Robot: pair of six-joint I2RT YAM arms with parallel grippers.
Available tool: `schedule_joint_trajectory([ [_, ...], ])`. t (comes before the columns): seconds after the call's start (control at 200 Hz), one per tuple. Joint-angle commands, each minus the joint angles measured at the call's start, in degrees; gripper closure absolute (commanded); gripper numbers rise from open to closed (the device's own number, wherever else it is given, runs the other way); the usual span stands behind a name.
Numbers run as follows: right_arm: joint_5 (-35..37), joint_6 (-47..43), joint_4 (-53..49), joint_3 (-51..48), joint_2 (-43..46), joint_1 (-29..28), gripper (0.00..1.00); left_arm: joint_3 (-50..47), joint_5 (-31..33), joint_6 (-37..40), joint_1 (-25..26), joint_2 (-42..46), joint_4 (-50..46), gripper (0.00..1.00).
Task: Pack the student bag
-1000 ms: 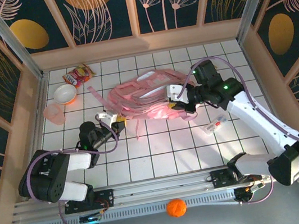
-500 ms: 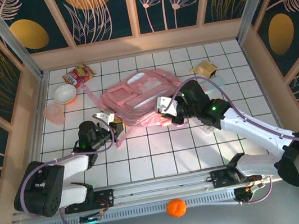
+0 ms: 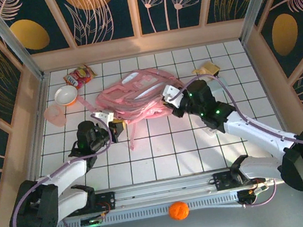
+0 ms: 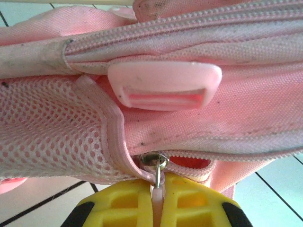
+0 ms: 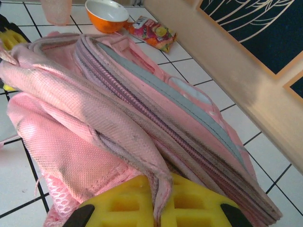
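Backpack (image 3: 137,97) crumpled on tiled table (image 3: 164,157), mid-back | left gripper (image 4: 157,195) stretched low from left, clamped on its zipper pull (image 4: 158,166) | right gripper (image 5: 156,204) extended from right, pinching pink fabric edge

Looks matt and coarsely woven: large light-pink cloth backpack (image 5: 94,118), open mesh on its side panel (image 4: 42,127). Shows a smooth pale-pink plastic buckle (image 4: 163,85), faintly glossy, and a shiny metal-ringed zip pull (image 4: 157,168). Gleams across the smooth white table tiles (image 3: 174,150).
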State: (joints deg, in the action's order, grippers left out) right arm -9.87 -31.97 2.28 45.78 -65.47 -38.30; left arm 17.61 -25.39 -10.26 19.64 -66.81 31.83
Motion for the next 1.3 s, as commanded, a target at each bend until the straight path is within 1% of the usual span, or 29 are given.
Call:
schedule_joint_trajectory([
  [0.0, 3.11, 4.03, 7.48, -1.08, 0.47, -2.91, 1.0, 2.48, -12.03, -1.39, 2.51, -1.98, 4.56, 1.0],
  [0.09, 5.3, 5.87, 8.88, -2.12, -0.39, -4.45, 1.0, 3.46, -15.95, -0.96, 3.58, -3.79, 5.96, 1.0],
  [0.23, 8.31, 8.26, 11.32, -4.16, -1.22, -4.85, 1.0, 4.94, -20.46, -0.9, 4.55, -4.48, 7.34, 1.0],
  [0.285, 9.8, 8.54, 11.36, -4.73, -1.16, -4.85, 1.0, 4.95, -20.59, -1.23, 4.56, -3.76, 7.41, 1.0],
  [0.36, 11.95, 8.08, 10.82, -5.53, -0.6, -4.06, 1.0, 4.72, -15.5, -1.42, 4.54, -2.21, 5.35, 1.0],
  [0.46, 11.12, 7.91, 8.08, -6.48, 0.86, -1.81, 1.0, 4.94, -2.52, -2.67, 4.53, -0.72, -0.04, 1.0],
  [0.5, 11.1, 7.29, 6.56, -7.08, 1.7, -1.34, 1.0, 4.83, 0.99, -2.97, 4.58, -0.61, -1.36, 1.0],
  [0.545, 7.16, 5.58, 3.72, -7.28, 2.62, -1.2, 1.0, 4.8, 3.68, -3.28, 4.53, -0.73, -2.42, 1.0],
  [0.581, 4.64, 4.03, 0.87, -7.29, 3.41, -1.39, 1.0, 4.81, 4.64, -3.51, 4.54, -0.99, -2.96, 1.0],
  [0.601, 3.61, 3.38, -0.8, -7.21, 3.93, -1.57, 0.94, 4.82, 4.73, -3.61, 4.53, -1.09, -3.06, 1.0],
  [0.636, 2.27, 2.62, -3.26, -7.15, 4.86, -1.97, 0.8, 4.64, 4.38, -3.62, 4.56, -1.37, -2.94, 1.0],
  [0.641, 2.07, 2.53, -3.65, -7.15, 4.98, -2.05, 0.77, 4.63, 4.29, -3.62, 4.55, -1.43, -2.89, 1.0],
  [0.686, 1.09, 1.76, -6.63, -6.94, 6.37, -2.52, 0.65, 4.33, 3.27, -3.56, 4.55, -1.65, -2.26, 1.0],
  [0.736, 1.69, 1.97, -8.7, -6.77, 8.08, -3.21, 0.56, 4.12, 2.49, -3.7, 4.53, -1.91, -1.94, 1.0],
  [0.776, 2.25, 2.16, -10.43, -6.31, 9.39, -3.64, 0.52, 4.19, 2.28, -3.79, 4.51, -2.24, -2.12, 1.0],
  [0.826, 2.31, 2.09, -12.78, -5.44, 10.56, -4.53, 0.46, 4.34, 2.26, -3.63, 4.54, -2.8, -2.82, 1.0],
  [0.866, 2.74, 2.23, -13.87, -4.74, 11.18, -5.63, 0.42, 4.61, 2.27, -3.36, 4.6, -3.35, -3.63, 1.0],
  [0.986, 6.33, 3.36, -13.97, -3.71, 9.47, -11.31, 0.41, 4.98, 0.98, -2.94, 4.53, -4.97, -4.32, 1.0],
  [1.116, 14.38, 3.81, -10.77, -3.17, 3.11, -18.67, 0.39, 5.4, -1.01, -4.37, 4.55, -5.01, -3.05, 1.0],
  [1.221, 16.6, 3.55, -8.52, -2.81, -2.3, -22.45, 0.36, 5.77, -1.18, -5.07, 4.53, -4.56, -2.56, 1.0],
  [1.296, 17.93, 2.76, -8.58, -2.9, -5.16, -23.64, 0.35, 5.97, -0.13, -4.66, 4.58, -4.54, -3.24, 1.0],
])
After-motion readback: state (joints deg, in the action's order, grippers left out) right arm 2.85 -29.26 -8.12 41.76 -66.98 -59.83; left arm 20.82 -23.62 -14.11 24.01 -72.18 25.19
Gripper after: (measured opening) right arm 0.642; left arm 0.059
